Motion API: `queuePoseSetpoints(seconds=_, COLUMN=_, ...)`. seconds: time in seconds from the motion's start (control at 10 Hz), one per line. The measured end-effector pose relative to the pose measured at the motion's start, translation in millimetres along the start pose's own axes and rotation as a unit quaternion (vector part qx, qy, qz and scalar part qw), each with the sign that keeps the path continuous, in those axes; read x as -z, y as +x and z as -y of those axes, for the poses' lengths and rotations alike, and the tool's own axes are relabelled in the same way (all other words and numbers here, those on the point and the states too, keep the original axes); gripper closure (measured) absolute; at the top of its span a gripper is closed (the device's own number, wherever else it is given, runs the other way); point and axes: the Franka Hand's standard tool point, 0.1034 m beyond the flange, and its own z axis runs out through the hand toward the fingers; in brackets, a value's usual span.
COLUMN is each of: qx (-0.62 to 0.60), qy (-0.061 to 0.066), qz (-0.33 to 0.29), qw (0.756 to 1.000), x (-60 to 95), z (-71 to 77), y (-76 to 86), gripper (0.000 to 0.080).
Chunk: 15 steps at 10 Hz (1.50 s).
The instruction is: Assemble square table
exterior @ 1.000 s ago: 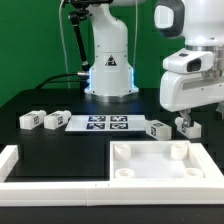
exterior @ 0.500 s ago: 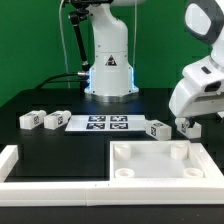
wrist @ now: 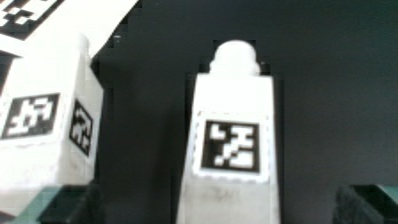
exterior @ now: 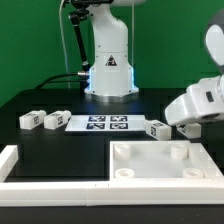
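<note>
The square tabletop [exterior: 160, 160] lies at the front, recessed face up, with its corner sockets showing. Two leg blocks [exterior: 30, 119] [exterior: 56, 120] lie at the exterior view's left. A third leg [exterior: 158, 129] lies to the right of the marker board [exterior: 100, 124]. My gripper [exterior: 189, 126] is tilted over a fourth leg, which it partly hides in the exterior view. In the wrist view that leg [wrist: 235, 130] lies between my gripper's [wrist: 217, 207] open fingers [wrist: 54, 205], with dark gaps on both sides. The third leg [wrist: 50, 115] lies beside it.
The robot base [exterior: 108, 60] stands at the back centre. A low white border wall [exterior: 20, 165] runs along the front and the exterior view's left. A corner of the marker board [wrist: 27, 15] shows in the wrist view.
The hand has swung from upright to steeply tilted and shifted towards the exterior view's right, with its fingers staying by the rightmost leg. The legs and the tabletop have not moved.
</note>
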Motion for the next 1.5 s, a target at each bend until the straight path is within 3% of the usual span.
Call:
queuePoseSetpoints(seconds=0.3, qx=-0.002, qy=0.001, qz=-0.009, qw=1.000, x=0.0, z=1.3, y=3.7, gripper=0.0150)
queuePoseSetpoints(seconds=0.6, qx=-0.019, qy=0.004, qz=0.015, qw=1.000, x=-18.5, z=-2.1, y=5.8, gripper=0.0150)
queuePoseSetpoints(seconds=0.8, qx=-0.022, qy=0.008, qz=0.019, qw=1.000, x=-22.2, z=-5.2, y=5.6, gripper=0.0150)
queuePoseSetpoints(seconds=1.0, qx=-0.022, qy=0.008, qz=0.019, qw=1.000, x=-22.3, z=-5.0, y=5.6, gripper=0.0393)
queuePoseSetpoints(seconds=1.1, qx=-0.022, qy=0.008, qz=0.019, qw=1.000, x=-22.2, z=-4.9, y=5.6, gripper=0.0393)
queuePoseSetpoints(seconds=1.2, qx=-0.022, qy=0.008, qz=0.019, qw=1.000, x=-22.2, z=-4.9, y=5.6, gripper=0.0511)
queuePoseSetpoints(seconds=1.5, qx=-0.022, qy=0.008, qz=0.019, qw=1.000, x=-22.2, z=-4.9, y=5.6, gripper=0.0511)
